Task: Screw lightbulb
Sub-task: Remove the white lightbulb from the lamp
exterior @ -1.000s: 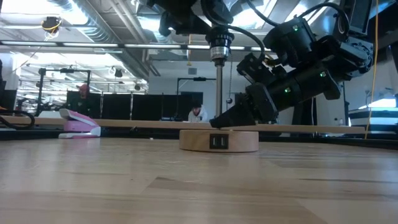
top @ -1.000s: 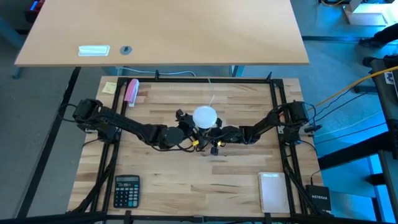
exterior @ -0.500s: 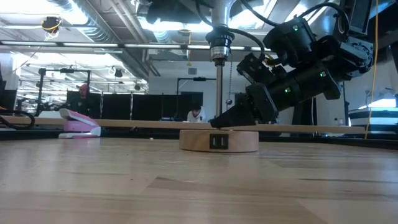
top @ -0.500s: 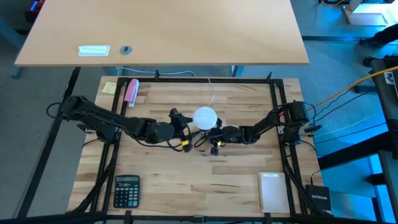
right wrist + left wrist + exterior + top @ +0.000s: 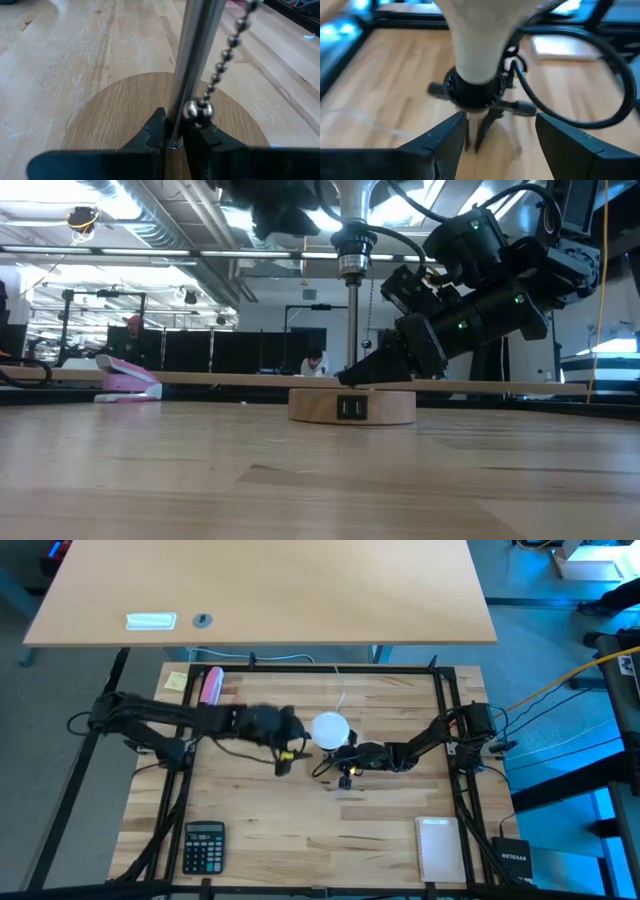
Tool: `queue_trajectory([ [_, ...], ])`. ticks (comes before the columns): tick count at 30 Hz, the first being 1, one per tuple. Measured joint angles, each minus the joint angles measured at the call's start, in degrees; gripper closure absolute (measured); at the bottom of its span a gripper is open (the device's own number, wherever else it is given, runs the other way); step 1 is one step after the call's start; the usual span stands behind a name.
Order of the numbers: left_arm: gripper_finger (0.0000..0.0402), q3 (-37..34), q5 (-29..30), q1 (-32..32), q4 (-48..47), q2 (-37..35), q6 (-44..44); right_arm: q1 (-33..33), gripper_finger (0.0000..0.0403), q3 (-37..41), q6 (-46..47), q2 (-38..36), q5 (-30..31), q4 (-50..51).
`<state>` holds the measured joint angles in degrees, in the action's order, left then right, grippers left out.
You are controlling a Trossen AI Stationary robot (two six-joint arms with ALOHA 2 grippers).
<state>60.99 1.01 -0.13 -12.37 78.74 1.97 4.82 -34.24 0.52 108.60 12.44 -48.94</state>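
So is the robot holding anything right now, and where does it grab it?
Yes. The right gripper is shut on the lamp's metal pole, low down near the wooden base. The left gripper is open and holds nothing.

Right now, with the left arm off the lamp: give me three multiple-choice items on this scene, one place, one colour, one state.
1. Where does the calculator lie?
A) on the left arm's side of the table
B) on the right arm's side
C) on the far desk

2. What colour is the lightbulb?
A) red
B) white
C) green

3. How do the fingers of the right gripper stand?
A) wide open over the notepad
B) shut on the lightbulb
C) shut on the lamp's metal pole

Answers:
1 A: the high view shows it at the corner on the left arm's side.
2 B: it shows as a white globe from above.
3 C: the right wrist view shows both fingers clamped on the pole just above the wooden base.
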Motion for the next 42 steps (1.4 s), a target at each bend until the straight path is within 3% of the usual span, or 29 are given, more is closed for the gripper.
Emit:
queue_trajectory([
  [4,0.0168,-2.35,-17.24,7.36,9.17,-1.85,-2.01,0.0,0.0359,-0.02,-0.29,-0.11,-0.01,1.24],
  [7,0.0165,-6.37,-23.94,12.12,18.39,-3.15,-1.12,0.02,0.0359,-0.02,-0.32,-0.11,-0.02,1.49],
  [13,0.0164,-12.07,-29.86,17.27,29.34,-1.25,-1.04,0.02,0.0359,0.0,-0.32,-0.11,-0.58,1.46],
  [26,0.0164,-12.52,-39.37,17.41,44.45,8.71,-3.45,0.02,0.0359,0.0,-0.34,-0.07,-0.61,1.48],
  [30,0.0164,-12.49,-39.8,17.38,48.79,9.96,-3.96,0.02,0.0359,0.0,-0.36,-0.04,-0.62,1.48],
  [34,0.0164,-10.72,-40.33,17.38,50.09,11.66,-3.82,0.0,0.0359,0.0,-0.36,-0.02,-0.83,1.44],
  [42,0.0164,-5.61,-47.15,16.98,49.87,16.69,-1.94,0.0,0.0359,0.0,-0.38,0.0,-0.91,1.44],
])
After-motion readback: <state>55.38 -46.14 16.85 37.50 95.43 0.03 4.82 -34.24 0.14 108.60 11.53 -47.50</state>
